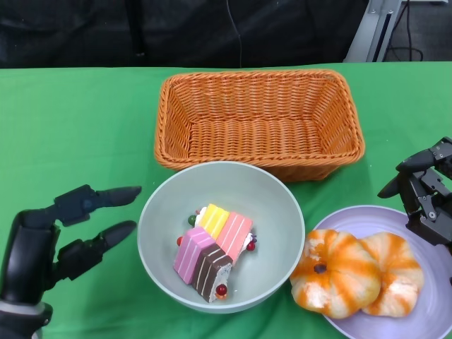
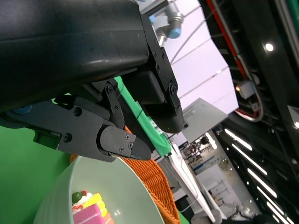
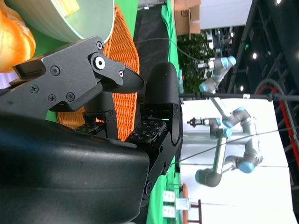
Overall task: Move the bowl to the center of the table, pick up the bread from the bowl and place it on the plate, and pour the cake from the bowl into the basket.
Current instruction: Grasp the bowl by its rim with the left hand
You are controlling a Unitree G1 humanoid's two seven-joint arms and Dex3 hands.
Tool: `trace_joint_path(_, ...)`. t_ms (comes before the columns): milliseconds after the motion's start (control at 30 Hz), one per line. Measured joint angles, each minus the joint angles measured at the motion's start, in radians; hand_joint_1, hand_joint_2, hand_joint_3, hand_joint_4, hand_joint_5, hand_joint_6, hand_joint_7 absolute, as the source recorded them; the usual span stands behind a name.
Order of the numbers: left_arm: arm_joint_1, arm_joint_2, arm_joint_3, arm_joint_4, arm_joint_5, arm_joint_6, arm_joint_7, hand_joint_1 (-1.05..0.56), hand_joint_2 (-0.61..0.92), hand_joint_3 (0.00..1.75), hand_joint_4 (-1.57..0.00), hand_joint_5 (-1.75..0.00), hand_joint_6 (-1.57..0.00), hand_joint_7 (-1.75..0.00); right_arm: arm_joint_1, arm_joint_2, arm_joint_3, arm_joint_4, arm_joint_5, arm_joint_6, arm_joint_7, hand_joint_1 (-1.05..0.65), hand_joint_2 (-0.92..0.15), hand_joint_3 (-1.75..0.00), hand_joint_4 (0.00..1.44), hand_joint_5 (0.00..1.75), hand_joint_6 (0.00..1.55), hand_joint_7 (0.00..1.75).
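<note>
Head view has the pale green bowl [image 1: 159,233] sitting around the middle of the green desk [image 1: 70,120], right up against the front wall of the orange wicker basket [image 1: 259,121]. Cake [image 1: 212,248] is in the bowl, a little pile of colourful striped slices with small berries around them. Both orange-and-white bread rolls [image 1: 355,272] are on the purple plate [image 1: 431,318], just right of the bowl, and the nearer roll looks like it's touching the bowl's rim.

Left hand [image 1: 67,236] hovers at the lower left, just beside the bowl, fingers [image 1: 113,195] stretched out toward it and spread apart, holding nothing. Right hand [image 1: 424,194] hangs over the plate's far edge, fingers loosely bent and apart, nothing in them either. Right wrist view backs that up, just open space between the black fingers.
</note>
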Motion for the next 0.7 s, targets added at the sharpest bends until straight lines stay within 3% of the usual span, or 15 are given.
trace_joint_path(300, -0.013, 0.058, 0.065, 0.043, 0.175, -0.150, 0.096, -0.31, 0.92, 0.01, -0.75, -0.32, -0.86, 0.00, -0.002, 0.009, -0.006, 0.010, -0.010, 0.008, 0.001, -0.09, -0.62, -0.97, 0.76, 1.59, 0.72, 1.20)
trace_joint_path(533, -0.034, 0.086, 0.241, 0.059, 0.426, -0.330, 0.152, -0.38, 0.92, 0.10, -0.74, -0.21, -0.78, 0.00, -0.004, 0.011, -0.008, 0.015, -0.009, 0.022, 0.008, -0.10, -0.65, -0.91, 0.76, 1.58, 0.72, 1.17)
trace_joint_path(700, -0.038, 0.119, 0.293, 0.057, 0.529, -0.368, 0.170, -0.39, 0.92, 0.09, -0.74, -0.16, -0.77, 0.00, -0.004, 0.011, -0.012, 0.015, -0.009, 0.031, 0.006, -0.10, -0.65, -0.91, 0.76, 1.58, 0.72, 1.17)
